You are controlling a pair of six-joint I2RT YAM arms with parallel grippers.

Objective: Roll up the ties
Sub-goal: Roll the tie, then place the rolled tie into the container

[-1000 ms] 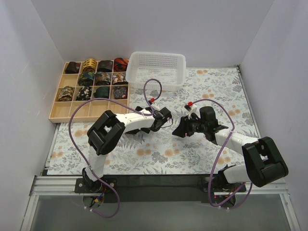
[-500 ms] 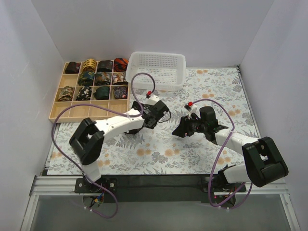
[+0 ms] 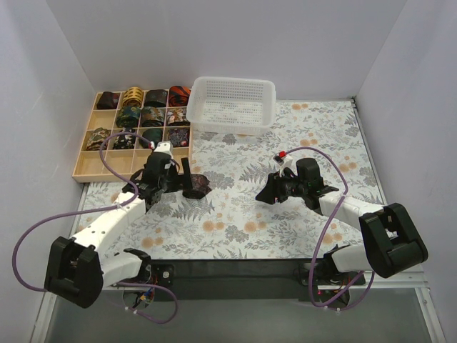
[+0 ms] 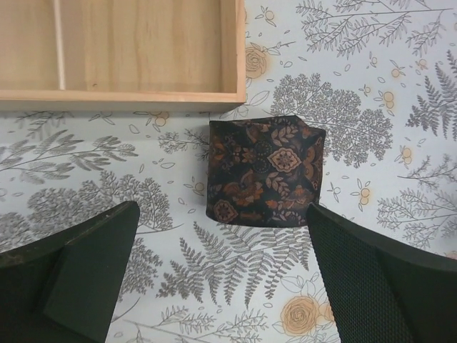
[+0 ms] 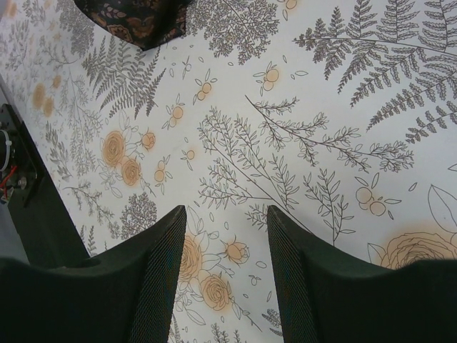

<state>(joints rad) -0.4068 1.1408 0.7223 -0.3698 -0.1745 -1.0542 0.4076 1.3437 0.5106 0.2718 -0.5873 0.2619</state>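
Hovering our left claw (image 4: 223, 236) wide open and empty above the rolled tie (image 4: 264, 171), a squat, soft coil of dark fabric with orange-brown paisley lying on the floral bench (image 4: 393, 107) just beside the wooden tray (image 4: 143, 94), we judged it staged for a compartment, while our right claw (image 5: 227, 221) hung half-open, grasping nothing.

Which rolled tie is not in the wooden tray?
The dark orange-patterned roll on the floral mat, just off the tray's near right corner; the other ties all sit in tray compartments.
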